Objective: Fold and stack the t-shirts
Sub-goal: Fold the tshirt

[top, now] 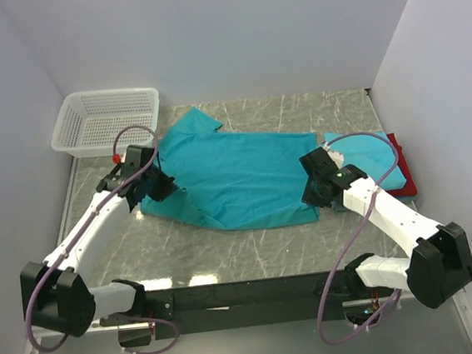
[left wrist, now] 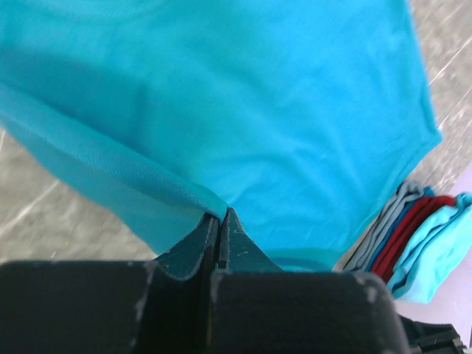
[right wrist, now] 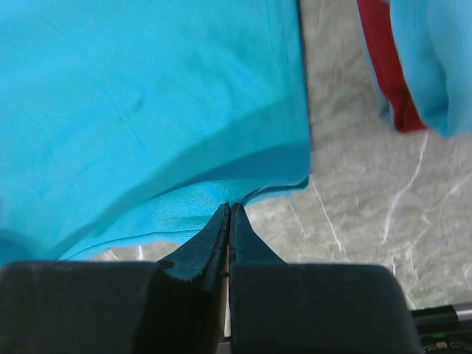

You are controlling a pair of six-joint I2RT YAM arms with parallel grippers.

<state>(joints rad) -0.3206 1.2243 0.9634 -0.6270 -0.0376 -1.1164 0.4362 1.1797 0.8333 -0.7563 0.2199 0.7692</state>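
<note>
A teal t-shirt [top: 236, 177] lies spread across the middle of the marble table. My left gripper [top: 160, 187] is shut on the shirt's left edge; the left wrist view shows the cloth [left wrist: 243, 118] pinched at the fingertips [left wrist: 223, 214]. My right gripper [top: 314, 188] is shut on the shirt's right edge, the hem [right wrist: 221, 195] lifted at the jaw tips [right wrist: 229, 207]. A stack of folded shirts [top: 381, 167], light blue on top with red below, sits at the right; it also shows in the left wrist view [left wrist: 413, 243].
A white mesh basket [top: 107, 118] stands at the back left corner. White walls enclose the table on the left, back and right. The black rail [top: 247, 293] with both arm bases runs along the near edge.
</note>
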